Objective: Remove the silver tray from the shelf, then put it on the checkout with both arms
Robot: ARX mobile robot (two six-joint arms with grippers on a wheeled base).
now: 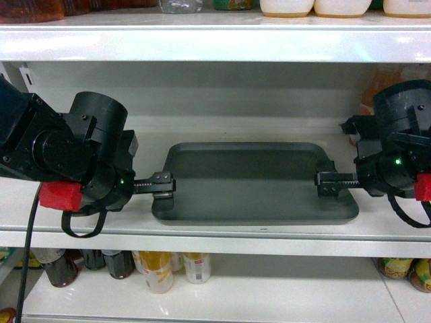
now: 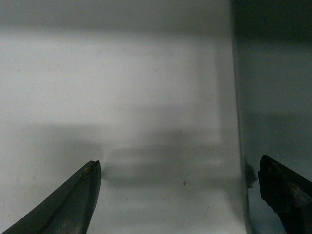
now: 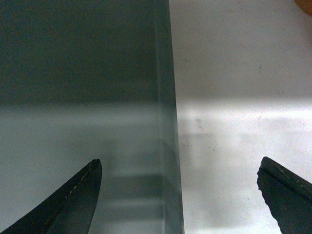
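Silver tray [image 1: 252, 182]: flat on the shelf [image 1: 215, 232], at centre of the head view, long side parallel to the front lip; matte grey-green, low rim, nothing on it.
Shelf: glossy white board, wider than the tray; bare white strips at 3 and 9 o'clock of the tray.
Left gripper [image 1: 161, 185]: at the tray's 9 o'clock short edge, level with the rim; jaws spread wide in the left wrist view, one finger [image 2: 73, 200] over white shelf, the other finger [image 2: 285, 192] over the tray [image 2: 273, 97], rim between them; nothing clamped.
Right gripper [image 1: 328, 183]: at the tray's 3 o'clock short edge; jaws likewise spread wide in the right wrist view, one finger [image 3: 68, 200] over the tray [image 3: 78, 97], the other finger [image 3: 287, 192] over white shelf [image 3: 243, 122], rim between them; nothing clamped.
Arms: black, bulky joints, a red wrist block [image 1: 59, 195] and a green light on each.
Above, 12 o'clock: upper shelf board [image 1: 215, 40] with containers, only their bases in view.
Below, 6 o'clock: lower shelf with bottles [image 1: 158, 269], dark ones toward 7 o'clock.
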